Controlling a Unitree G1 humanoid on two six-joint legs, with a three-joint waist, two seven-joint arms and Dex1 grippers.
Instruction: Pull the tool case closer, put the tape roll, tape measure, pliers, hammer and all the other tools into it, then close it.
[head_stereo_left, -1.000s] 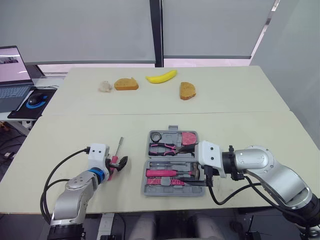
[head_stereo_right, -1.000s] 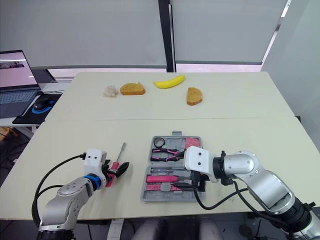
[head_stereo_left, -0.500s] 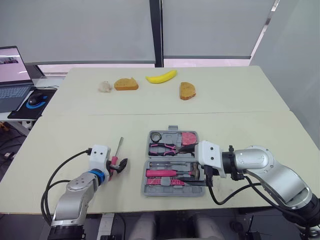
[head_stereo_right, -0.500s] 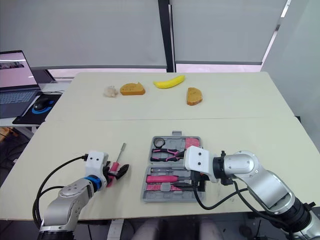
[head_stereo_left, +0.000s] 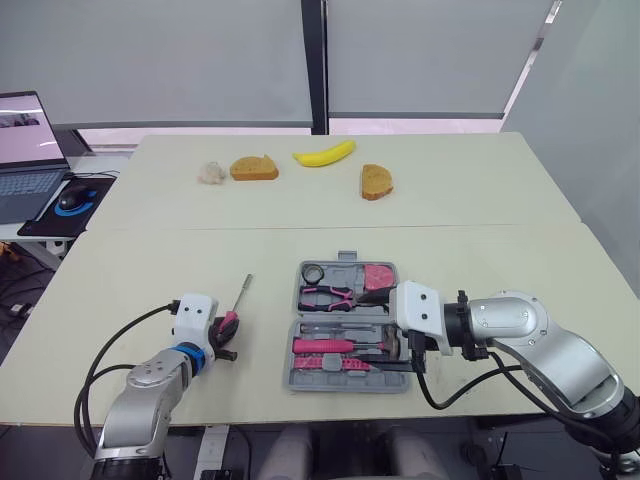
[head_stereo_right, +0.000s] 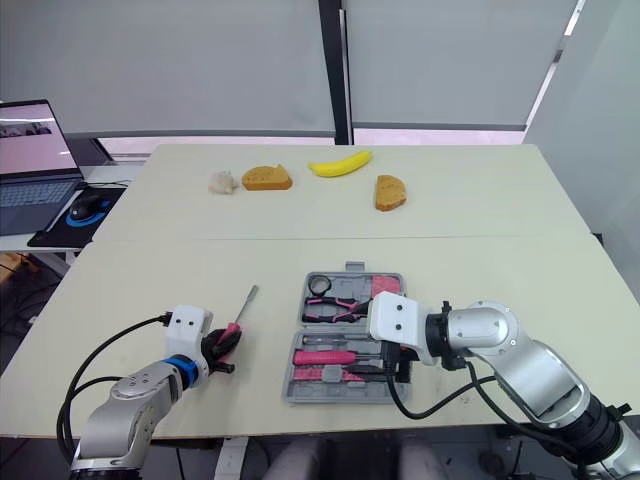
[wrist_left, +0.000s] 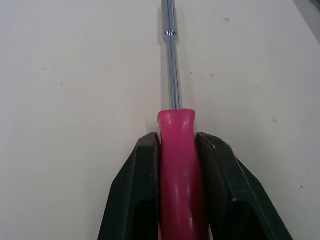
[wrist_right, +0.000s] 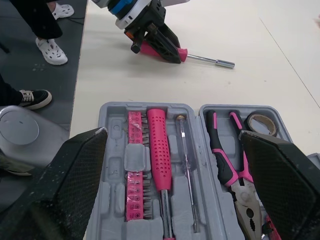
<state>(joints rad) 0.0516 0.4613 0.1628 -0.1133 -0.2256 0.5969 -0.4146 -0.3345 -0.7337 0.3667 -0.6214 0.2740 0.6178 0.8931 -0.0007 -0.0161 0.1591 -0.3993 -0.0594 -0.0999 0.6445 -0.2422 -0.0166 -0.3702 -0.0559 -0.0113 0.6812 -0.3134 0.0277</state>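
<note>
The grey tool case (head_stereo_left: 297, 330) lies open near the table's front edge. It holds pink-handled pliers (head_stereo_left: 328, 295), a tape roll (head_stereo_left: 313, 272), a pink tape measure (head_stereo_left: 378, 274) and a pink-handled tool (head_stereo_left: 325, 346). A pink-handled screwdriver (head_stereo_left: 232, 314) lies on the table left of the case. My left gripper (head_stereo_left: 222, 335) is shut on its handle; in the left wrist view both black fingers (wrist_left: 145, 165) press the pink handle (wrist_left: 177, 165), and the steel shaft points away. My right gripper (head_stereo_left: 385, 330) hangs open over the case's right side, holding nothing.
At the far side lie a banana (head_stereo_left: 323, 153), two bread slices (head_stereo_left: 252, 167) (head_stereo_left: 375, 181) and a white lump (head_stereo_left: 210, 173). A laptop (head_stereo_left: 20, 150) and a mouse (head_stereo_left: 68, 198) sit on the desk at far left. A person's shoes (wrist_right: 50, 50) stand by the table.
My left gripper's fingers have come together on the screwdriver's pink handle, and the shaft has swung slightly right. The right arm and the case have stayed put.
</note>
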